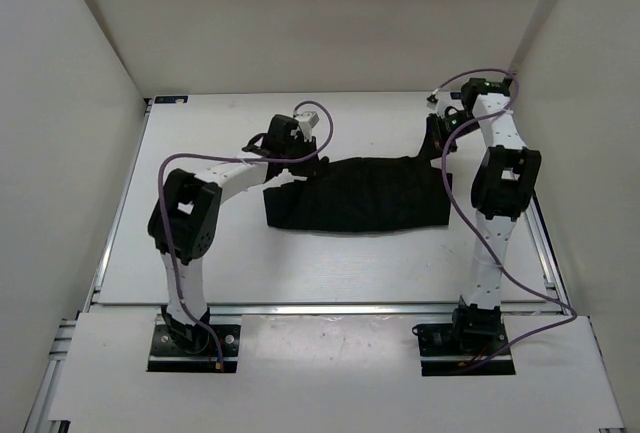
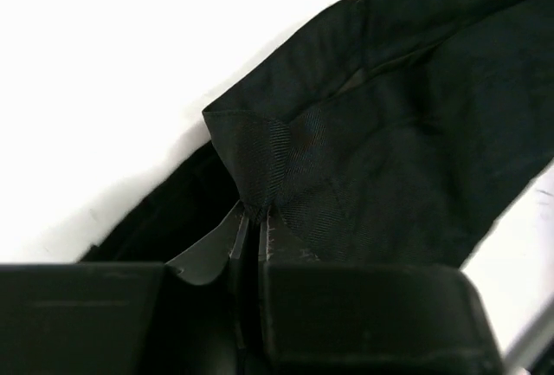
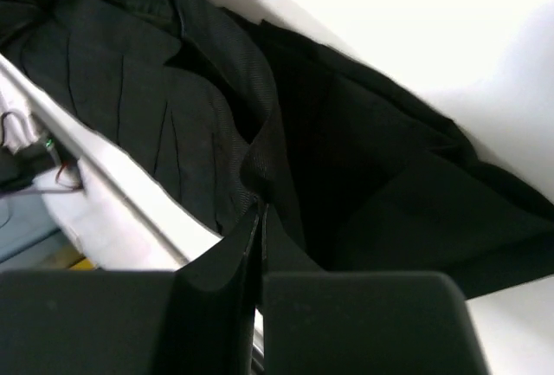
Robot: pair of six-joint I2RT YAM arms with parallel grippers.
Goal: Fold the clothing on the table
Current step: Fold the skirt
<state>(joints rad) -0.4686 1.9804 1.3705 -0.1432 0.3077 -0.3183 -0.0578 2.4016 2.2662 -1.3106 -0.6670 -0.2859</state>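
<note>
Closest to the lens, left gripper point(image 2: 258, 219) pinched tight on a small peak of black weave, clamped on a corner of the clothing point(image 1: 355, 198), no gap visible between the fingers. Just ahead of those fingertips and off to their right, cloth fanning out in a broad dark sheet, the held corner doubled over on itself. Beyond the grip, bare white table point(image 1: 220, 263). Between the two tools, garment stretched as a wide band, ridged like pleats, edge nearer the arm bases resting on the tabletop, far edge seemingly drawn up a little toward each grip. At the right end of that band, right gripper point(image 3: 257, 206) likewise closed on a raised ridge of the fabric, fingers together with cloth nipped at the tips, rest of the garment falling away from it in loose folds. Judged as mid-fold: both far corners held, edge lifted, not yet laid over. Likely needed next: carrying both grips together toward the arm bases, level and at a matching pace, held edge kept taut between them so as to land square on the near edge — then letting go. Risk with uneven travel or a slack span: skewed fold, bunched pleats.
</note>
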